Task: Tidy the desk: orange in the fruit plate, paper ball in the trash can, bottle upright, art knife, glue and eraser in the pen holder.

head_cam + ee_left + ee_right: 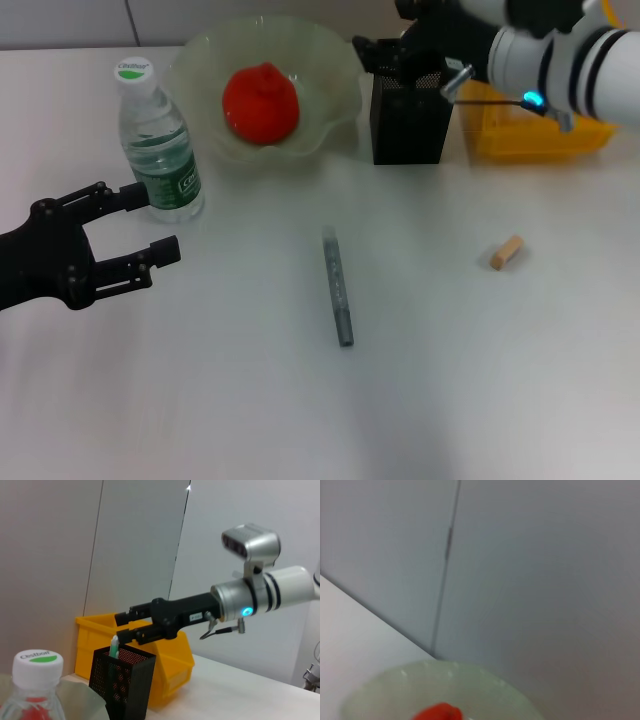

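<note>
I have the right gripper [125, 625] over the pen holder [408, 115], at the far side of the desk, right of centre. In the left wrist view its jaws are about half open, having just let go of a slim pale-green stick [114, 646], most likely the glue, whose lower part already sits inside the mesh mouth. The stick stands close to upright, near the holder's left wall as that view shows it.

The step in hand, in my judgement, is releasing the stick into the holder. I should lift straight up now so the fingers do not catch the mesh and tip the holder. The trash can [530, 135] stands just behind and right of the holder, so any sideways drift risks knocking it.

The left gripper [118, 232] is parked at the near left, jaws spread wide and empty, just beside the bottle [158, 143], which stands upright.

Status of other items:
1. The orange [261, 102] lies in the plate [330, 85], far centre.
2. The knife [338, 286] lies flat mid-desk, well apart from the holder.
3. The eraser [506, 252] lies to the right of the knife, near side of the trash can.
4. I cannot see the paper ball.

2 items appear to remain after this one.
</note>
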Motion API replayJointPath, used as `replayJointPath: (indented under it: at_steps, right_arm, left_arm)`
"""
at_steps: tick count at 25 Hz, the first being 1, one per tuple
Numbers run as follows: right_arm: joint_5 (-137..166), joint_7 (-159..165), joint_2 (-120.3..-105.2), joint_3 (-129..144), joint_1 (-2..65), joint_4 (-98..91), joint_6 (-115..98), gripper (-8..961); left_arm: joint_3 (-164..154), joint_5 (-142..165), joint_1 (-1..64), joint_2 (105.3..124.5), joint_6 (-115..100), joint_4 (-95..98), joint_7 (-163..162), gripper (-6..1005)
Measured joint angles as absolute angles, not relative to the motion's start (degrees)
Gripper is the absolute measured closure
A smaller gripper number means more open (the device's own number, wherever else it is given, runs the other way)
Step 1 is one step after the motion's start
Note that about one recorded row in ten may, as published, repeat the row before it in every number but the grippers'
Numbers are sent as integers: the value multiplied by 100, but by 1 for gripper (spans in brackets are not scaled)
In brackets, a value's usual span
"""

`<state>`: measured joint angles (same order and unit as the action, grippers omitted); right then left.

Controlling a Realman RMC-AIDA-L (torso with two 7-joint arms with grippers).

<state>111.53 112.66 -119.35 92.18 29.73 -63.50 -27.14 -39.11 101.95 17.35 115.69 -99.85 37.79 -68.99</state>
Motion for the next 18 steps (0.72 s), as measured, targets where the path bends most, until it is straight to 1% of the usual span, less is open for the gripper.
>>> replayJointPath:
  at_steps: [2, 3, 4, 5, 8, 13, 15, 18]
  right_arm:
    - [11185, 11498, -11930, 8796, 2924, -6720, -3545, 343]
    - [11216, 11618, -11925, 8586, 2923, -6855, -3927, 320]
    - [11400, 12031, -11918, 7978, 2992, -7178, -4982, 297]
    - [11400, 12031, -11918, 7978, 2992, -7178, -4982, 274]
    - [12130, 12889, -11909, 7392, 3184, -7663, -6232, 205]
    - [14056, 14299, -11915, 7265, 3501, -8668, -7705, 211]
    - [14641, 14580, -11916, 7319, 3786, -8855, -8474, 214]
    - [15302, 14758, -11918, 7330, 4359, -8648, -9685, 217]
  left_arm:
    - [-3911, 10195, 1728, 11567, -9997, 3779, -6899, 184]
    - [-3911, 10195, 1728, 11567, -9997, 3779, -6899, 184]
    - [-3911, 10195, 1723, 11566, -9999, 3751, -6899, 184]
    - [-3911, 10195, 1723, 11566, -10000, 3734, -6899, 185]
    - [-3911, 10195, 1727, 11562, -10001, 3696, -6899, 185]
    - [-3929, 10195, 1746, 11550, -9994, 3661, -6899, 185]
    - [-3951, 10195, 1756, 11546, -9982, 3657, -6899, 185]
    - [-3953, 10195, 1765, 11540, -9982, 3656, -6899, 185]
